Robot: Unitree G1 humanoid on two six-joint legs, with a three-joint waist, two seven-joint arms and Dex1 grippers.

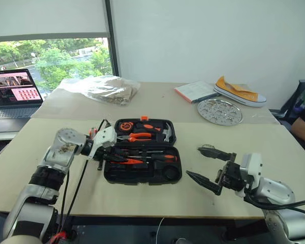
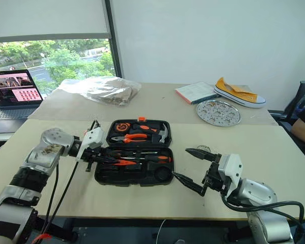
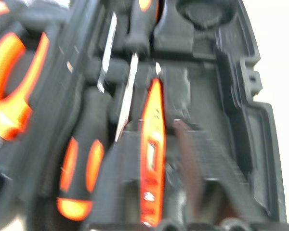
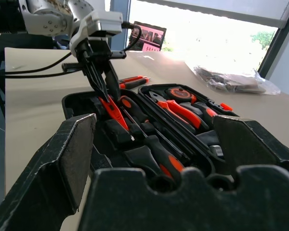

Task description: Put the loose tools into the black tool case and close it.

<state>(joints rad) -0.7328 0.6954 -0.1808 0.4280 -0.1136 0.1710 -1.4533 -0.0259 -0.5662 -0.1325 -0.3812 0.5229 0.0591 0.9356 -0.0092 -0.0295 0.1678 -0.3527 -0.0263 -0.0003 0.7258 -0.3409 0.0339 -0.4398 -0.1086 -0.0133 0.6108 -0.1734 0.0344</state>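
Lying open on the beige surface (image 1: 203,198), the black tool case (image 1: 142,170) is sitting a little back from the near edge, lid half away from the robot. Left gripper (image 4: 103,91) is reaching in over the case's left end, jaws pinched together right at the orange voltage tester pen in the tray; whether they are actually clamping it, cannot tell. Two screwdrivers (image 4: 159,154) are lying in the slots beside the tester pen, and another screwdriver (image 4: 132,82) is lying loose on the surface just past the case's left end. Orange pliers (image 1: 137,136) are sitting in the lid. Right gripper (image 1: 209,168) is hovering right of the case, jaws spread wide, holding nothing, bare surface under it. Beyond the case: plastic bag (image 1: 104,87), booklet (image 1: 195,91), metal tray (image 1: 219,112), yellow shoe (image 1: 239,91). Laptop (image 1: 12,94) is standing far left by the window.
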